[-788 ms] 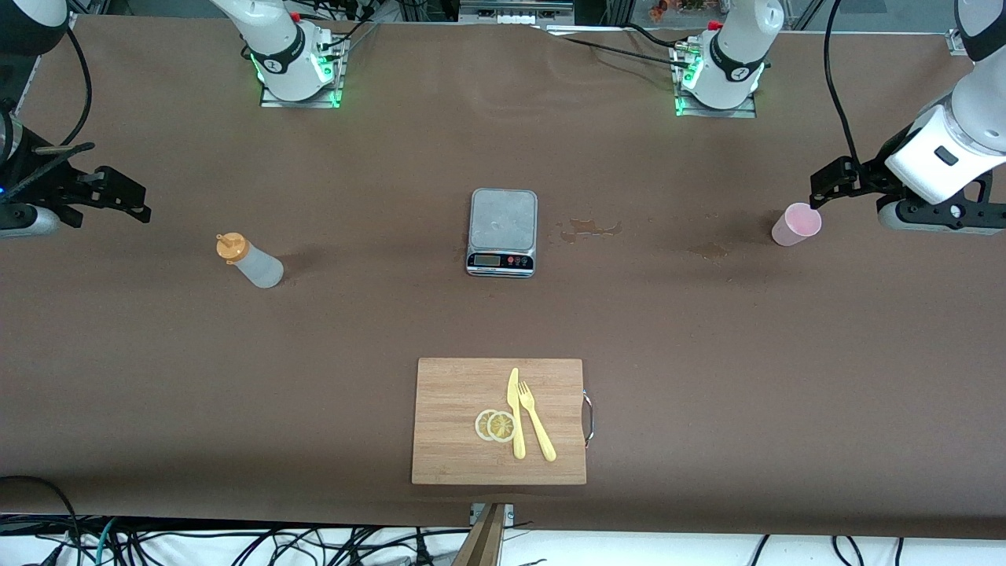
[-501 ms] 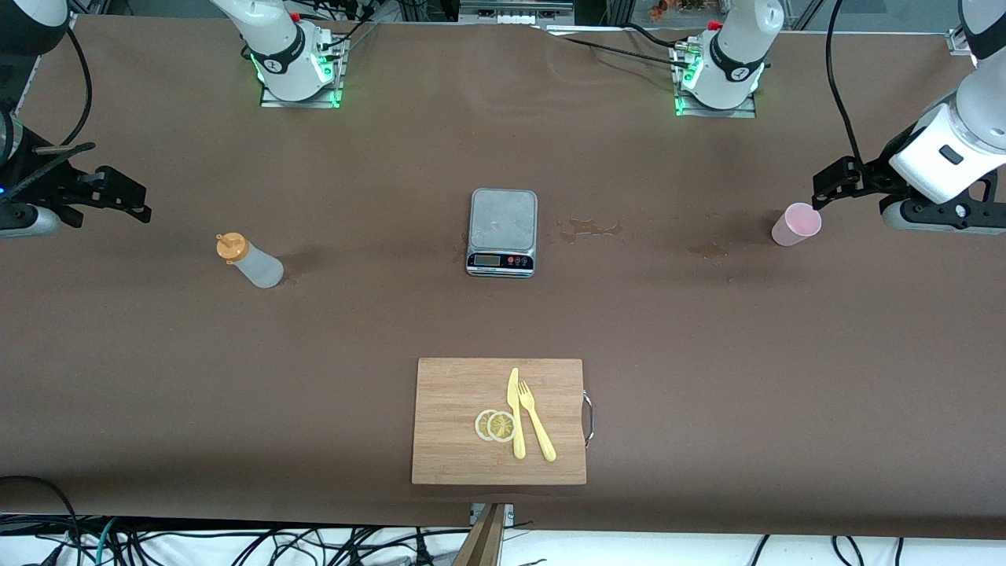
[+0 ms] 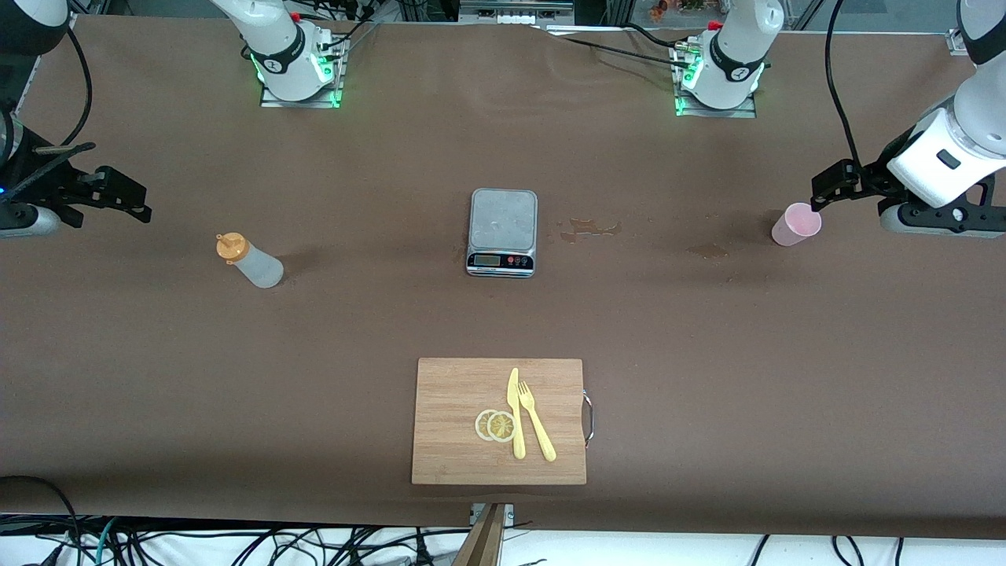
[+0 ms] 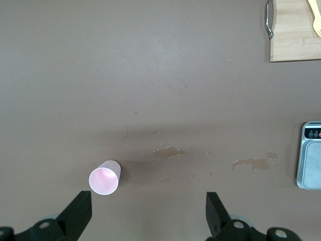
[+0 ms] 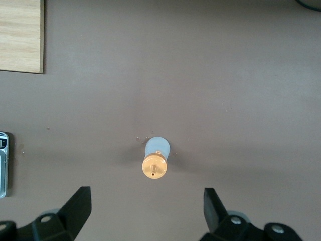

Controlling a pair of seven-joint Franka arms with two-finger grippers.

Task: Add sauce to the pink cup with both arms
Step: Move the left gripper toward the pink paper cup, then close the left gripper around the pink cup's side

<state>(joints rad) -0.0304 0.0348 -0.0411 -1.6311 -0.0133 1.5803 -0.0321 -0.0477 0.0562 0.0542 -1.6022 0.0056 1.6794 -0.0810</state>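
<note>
The brown table (image 3: 314,354) carries a wooden cutting board (image 3: 456,424) at its edge nearest the front camera, with a yellow knife (image 3: 515,413), a yellow fork (image 3: 536,420) and two lemon slices (image 3: 495,425) lying on it. Farther from the camera than the board, at mid-table, sits the grey kitchen scale (image 3: 503,232), the landmark here. Toward the right arm's end from the scale stands the sauce bottle (image 3: 250,262), upright, with its orange cap up. The right gripper (image 5: 145,213) hangs over the table near that bottle, jaws spread wide and holding nothing. Toward the left arm's end from the scale, past some wet stains (image 3: 589,229), stands the pink cup (image 3: 795,224), upright and untouched. The left gripper (image 4: 148,213) hovers just beside the cup, jaws spread wide and empty.
</note>
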